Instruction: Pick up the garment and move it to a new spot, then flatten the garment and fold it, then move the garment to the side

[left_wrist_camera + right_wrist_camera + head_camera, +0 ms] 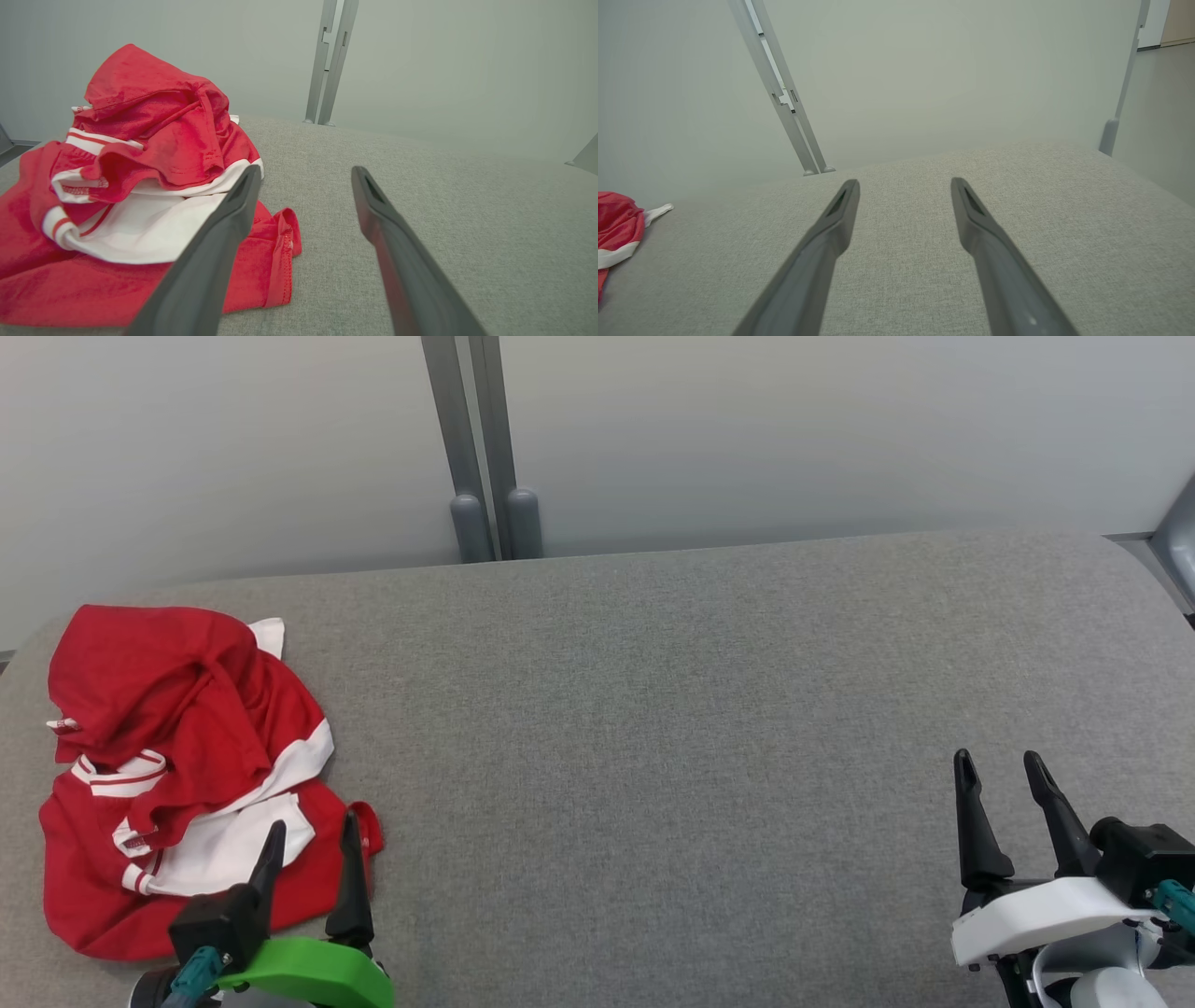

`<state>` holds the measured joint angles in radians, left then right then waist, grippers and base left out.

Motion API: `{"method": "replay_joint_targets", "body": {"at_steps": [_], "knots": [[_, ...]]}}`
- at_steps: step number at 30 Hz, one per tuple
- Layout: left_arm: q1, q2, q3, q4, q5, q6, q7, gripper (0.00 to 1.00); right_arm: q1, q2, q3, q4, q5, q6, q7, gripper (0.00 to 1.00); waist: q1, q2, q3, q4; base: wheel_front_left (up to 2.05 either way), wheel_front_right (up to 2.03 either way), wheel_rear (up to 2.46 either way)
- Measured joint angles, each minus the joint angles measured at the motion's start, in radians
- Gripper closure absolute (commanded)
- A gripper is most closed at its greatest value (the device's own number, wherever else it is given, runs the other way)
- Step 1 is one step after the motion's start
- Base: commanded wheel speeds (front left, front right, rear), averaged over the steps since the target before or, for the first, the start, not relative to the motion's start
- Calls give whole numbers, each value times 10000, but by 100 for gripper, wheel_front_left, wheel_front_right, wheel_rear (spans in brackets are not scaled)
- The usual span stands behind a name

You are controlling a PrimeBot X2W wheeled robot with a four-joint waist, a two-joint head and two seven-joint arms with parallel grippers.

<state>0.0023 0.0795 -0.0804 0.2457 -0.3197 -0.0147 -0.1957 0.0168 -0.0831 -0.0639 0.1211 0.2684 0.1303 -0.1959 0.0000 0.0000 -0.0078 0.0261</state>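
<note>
Left gripper, released and empty by the crumpled garment at the tabletop's left edge, may catch only one loose layer.

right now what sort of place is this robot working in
Probably a test booth or lab, not a home: a grey fabric-covered table, pale partition panels on grey metal posts, and one crumpled red and white garment lying on that table.
</note>
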Motion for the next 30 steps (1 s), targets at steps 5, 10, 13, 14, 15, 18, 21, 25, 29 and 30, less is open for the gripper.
{"method": "replay_joint_targets", "body": {"at_steps": [5, 10, 13, 14, 15, 18, 21, 25, 29, 30], "knots": [[14, -13, 25, 48, 307, -50, -100, 0, 43, -10, -105, 8, -422, 0, -96, 0, 0, 0, 23, 15, 0, 0, 0], [26, -58, 109, 190, 460, -293, -217, 0, 63, -13, -219, 15, -773, 0, -190, 0, 0, 0, 43, 11, 0, 0, 0], [25, -90, 136, 272, 600, -445, -274, 0, 75, -17, -242, 25, -859, 0, -263, 0, 0, 0, 54, -4, 0, 0, 0], [25, -100, 136, 316, 619, -485, -305, 0, 75, -27, -255, 33, -886, 2, -274, 0, 0, 0, 60, -9, 0, 0, 0], [25, -115, 138, 339, 675, -516, -309, 0, 75, -38, -263, 40, -899, 2, -280, 0, 0, 0, 67, -14, 0, 0, 0], [23, -151, 169, 416, 844, -562, -366, 0, 76, -65, -299, 71, -1016, 2, -360, 0, 0, 0, 82, -28, 0, 0, 0], [21, -203, 267, 529, 888, -642, -431, 0, 81, -75, -309, 115, -1074, 2, -426, 0, 0, 0, 93, -38, 0, 0, 0], [12, -232, 326, 677, 959, -713, -514, 0, 126, -111, -326, 174, -1141, 2, -485, 0, 0, 0, 99, -34, 0, 0, 0], [1, -253, 328, 786, 1223, -748, -550, 0, 140, -192, -359, 198, -1367, 2, -571, 0, 0, 0, 98, -23, 0, 0, 0], [-5, -259, 334, 798, 1262, -750, -610, 0, 141, -194, -359, 201, -1436, 2, -583, 0, 0, 0, 103, -22, 0, 0, 0]]}}
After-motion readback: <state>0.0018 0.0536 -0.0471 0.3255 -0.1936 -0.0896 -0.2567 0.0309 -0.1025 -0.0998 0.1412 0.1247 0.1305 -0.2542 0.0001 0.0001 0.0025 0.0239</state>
